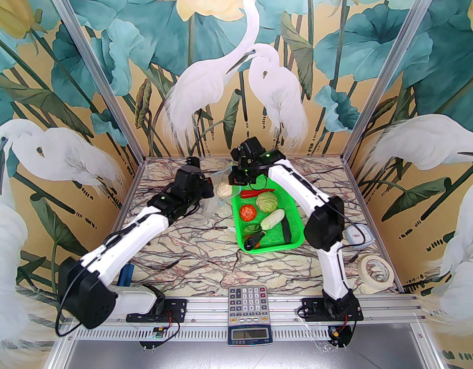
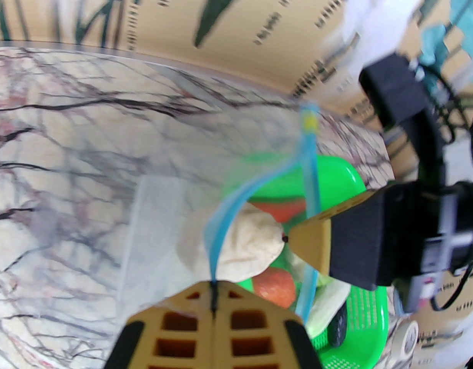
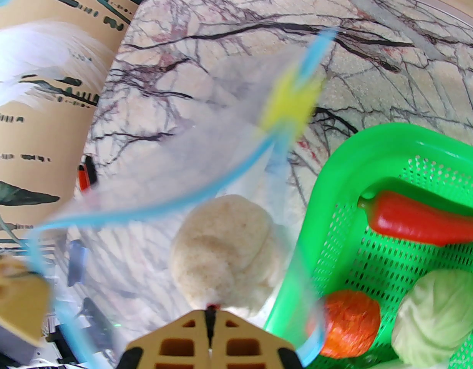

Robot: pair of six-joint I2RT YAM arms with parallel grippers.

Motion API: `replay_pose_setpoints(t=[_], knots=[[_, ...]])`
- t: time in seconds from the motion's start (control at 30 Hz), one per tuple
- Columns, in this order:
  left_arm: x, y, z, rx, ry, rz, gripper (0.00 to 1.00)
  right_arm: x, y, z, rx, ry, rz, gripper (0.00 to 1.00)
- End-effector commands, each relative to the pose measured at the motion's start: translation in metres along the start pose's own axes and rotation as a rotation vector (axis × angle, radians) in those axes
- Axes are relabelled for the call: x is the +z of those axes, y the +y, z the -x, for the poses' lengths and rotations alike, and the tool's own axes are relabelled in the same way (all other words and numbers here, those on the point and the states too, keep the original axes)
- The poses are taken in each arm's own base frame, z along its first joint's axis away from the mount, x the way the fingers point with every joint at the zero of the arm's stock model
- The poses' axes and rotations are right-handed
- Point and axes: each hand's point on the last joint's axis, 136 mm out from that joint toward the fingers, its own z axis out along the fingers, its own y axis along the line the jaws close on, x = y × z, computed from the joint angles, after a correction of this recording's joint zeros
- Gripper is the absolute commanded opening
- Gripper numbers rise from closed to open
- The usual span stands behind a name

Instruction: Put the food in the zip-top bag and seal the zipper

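Observation:
The clear zip-top bag hangs from my left gripper, mouth open. My left gripper is shut on one side of the light-blue zipper. My right gripper is shut on the pale bulb. The pale bulb hangs from it, partway into the bag's mouth. In the green mesh basket remain the red chili, green cabbage, a tomato, the napa cabbage and the eggplant.
The basket stands right of the bag, under the right arm. A calculator lies at the near edge. A tape roll and a white-blue device sit at the right.

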Motion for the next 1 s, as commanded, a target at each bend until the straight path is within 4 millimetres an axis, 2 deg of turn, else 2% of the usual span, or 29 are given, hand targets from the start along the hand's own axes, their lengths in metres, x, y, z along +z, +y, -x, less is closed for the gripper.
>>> replay_pose_setpoints(t=[0.0, 0.17, 0.27, 0.33, 0.47, 0.57, 0.67, 0.8, 0.97], knots=[[0.004, 0.026, -0.015, -0.039, 0.018, 0.101, 0.00, 0.009, -0.003, -0.001, -0.029, 0.022, -0.014, 0.02], [0.018, 0.028, -0.032, -0.064, 0.046, 0.085, 0.00, 0.010, 0.002, 0.004, -0.041, 0.009, 0.012, 0.23], [0.029, 0.025, -0.040, -0.070, 0.073, 0.070, 0.00, 0.006, 0.009, 0.007, -0.051, 0.001, 0.040, 0.32], [0.034, 0.024, -0.041, -0.071, 0.079, 0.066, 0.00, 0.001, 0.014, 0.009, -0.056, -0.008, 0.054, 0.42], [0.038, 0.019, -0.036, -0.054, 0.076, 0.058, 0.00, -0.021, 0.013, 0.011, -0.048, -0.037, 0.033, 0.48], [0.038, 0.017, -0.033, -0.030, 0.081, 0.059, 0.00, -0.046, -0.002, 0.005, -0.027, -0.060, -0.030, 0.53], [0.036, 0.018, -0.034, -0.009, 0.093, 0.064, 0.00, -0.061, -0.027, -0.016, -0.007, -0.034, -0.145, 0.55], [0.032, 0.020, -0.036, 0.016, 0.104, 0.071, 0.00, -0.074, -0.058, -0.066, 0.045, 0.055, -0.284, 0.57], [0.028, 0.019, -0.038, 0.050, 0.110, 0.059, 0.00, -0.077, -0.081, -0.121, 0.198, 0.121, -0.311, 0.64]])
